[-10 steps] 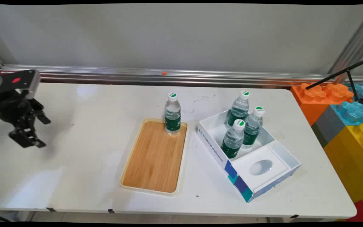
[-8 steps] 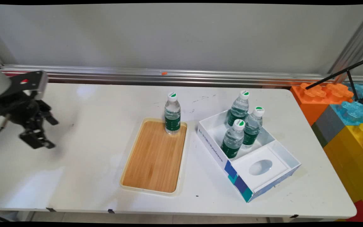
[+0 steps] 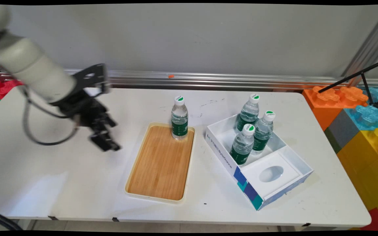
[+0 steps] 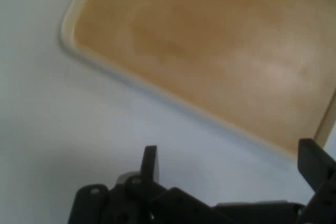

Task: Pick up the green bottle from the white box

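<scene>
Rectangular wooden tray with cream rim (image 3: 160,163) lies flat at table centre, long axis running near to far, slightly tilted. Black two-finger gripper (image 3: 107,144) has travelled rightward from the left edge since the earlier frame, now hovering just left of the tray, fingers (image 4: 150,162) spread apart and empty (hand view confirms). One clear plastic water bottle, green label, white cap (image 3: 179,117) stands upright on the tray's far end. Three like bottles (image 3: 250,134) stand in the white cardboard box (image 3: 220,155) to the right
</scene>
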